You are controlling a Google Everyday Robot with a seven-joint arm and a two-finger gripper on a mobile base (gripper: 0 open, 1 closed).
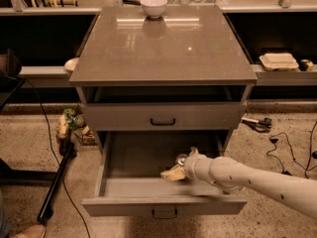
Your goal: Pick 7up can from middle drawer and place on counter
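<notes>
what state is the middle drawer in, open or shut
Open: the middle drawer is pulled out past the cabinet front, its floor showing, and the gripper is inside it, over the floor.
</notes>
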